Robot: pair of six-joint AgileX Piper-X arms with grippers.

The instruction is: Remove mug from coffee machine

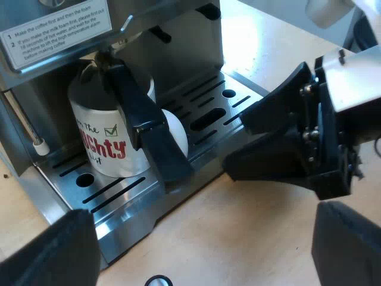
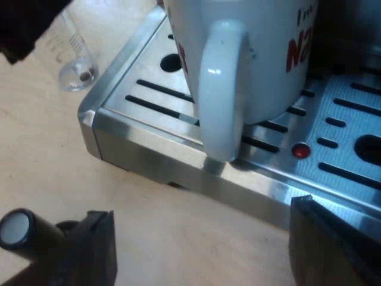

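The right gripper (image 2: 199, 211) is spread wide and empty, lined up on the mug (image 2: 262, 53), whose handle (image 2: 221, 89) faces the gap but is not yet between the fingers. The mug stands on the tray (image 2: 149, 134), under the holder (image 1: 146, 122). Nothing looks done: grasp, lift and withdrawal remain. The left gripper (image 1: 202, 256) hangs open and empty nearby.

Dark handle (image 1: 143, 119) covers part of the mug (image 1: 101, 143); measuring glass (image 2: 74, 56) top cut off.

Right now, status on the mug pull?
Left gripper open, right gripper open facing mug handle. Mug on drip tray. Holder handle slants across mug.
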